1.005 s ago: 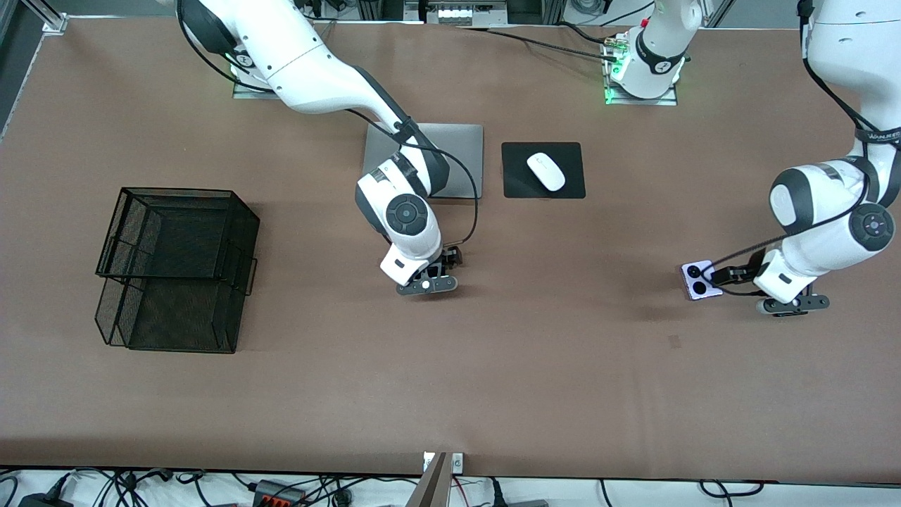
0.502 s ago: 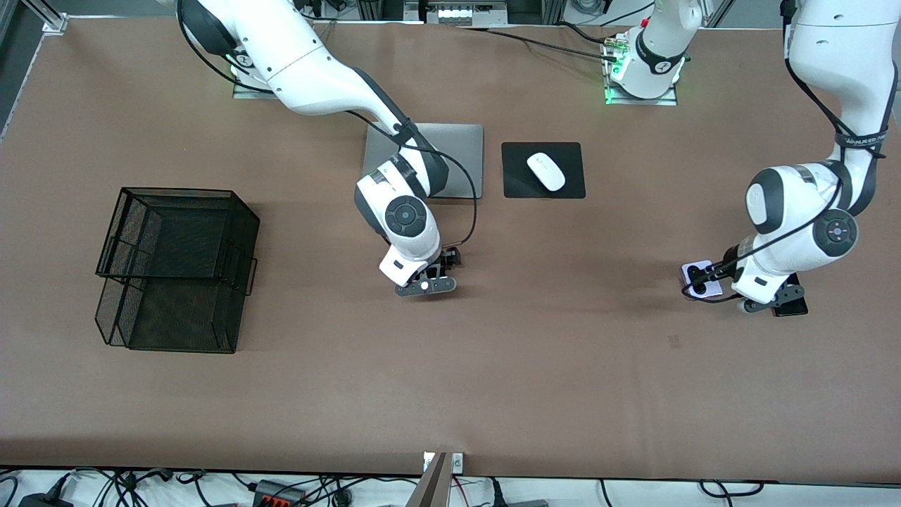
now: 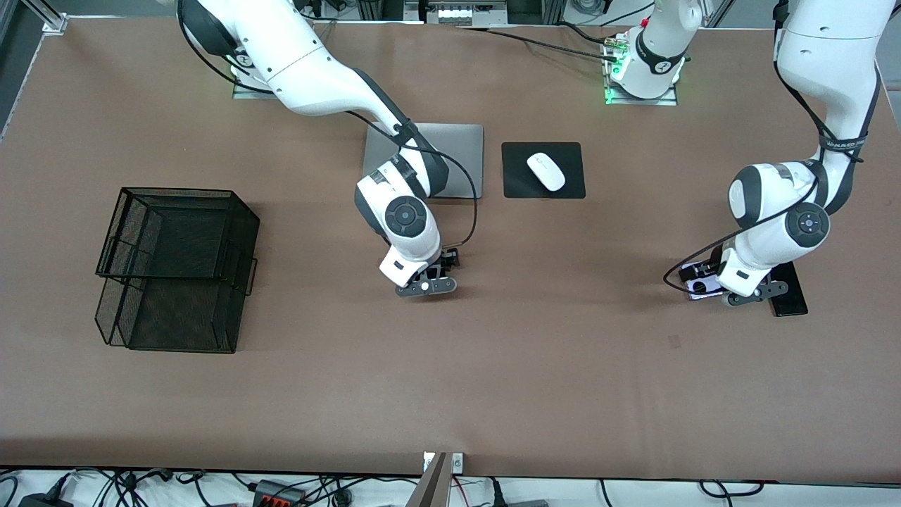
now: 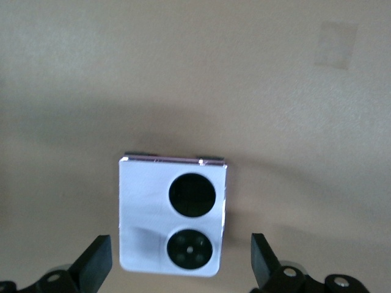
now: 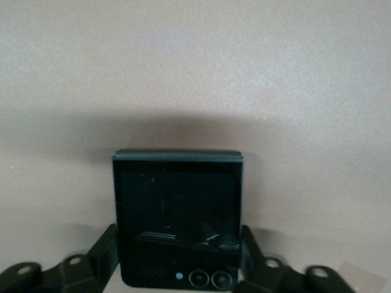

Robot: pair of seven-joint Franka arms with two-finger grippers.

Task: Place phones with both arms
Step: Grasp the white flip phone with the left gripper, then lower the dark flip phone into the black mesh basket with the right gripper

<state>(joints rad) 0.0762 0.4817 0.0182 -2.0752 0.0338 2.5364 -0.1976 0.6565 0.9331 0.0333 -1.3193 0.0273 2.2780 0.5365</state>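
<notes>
The right gripper is closing on the black flip phone at the counter's centre. The left gripper hangs wide open over the lavender phone, with the long black phone at its 3 o'clock.

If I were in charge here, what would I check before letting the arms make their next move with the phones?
1. Right gripper closing on the black flip phone: ok, fingers stand at both its sides.
2. Left gripper open over the lavender phone: ok, fingers stand apart at either side, not touching.
3. Lavender phone centred between those fingers: not ok, it sits nearer one finger.
4. Long black phone out of the way: cannot tell, it lies close beside the left gripper.
5. Wire basket at the right arm's end of the table unobstructed: ok.
</notes>
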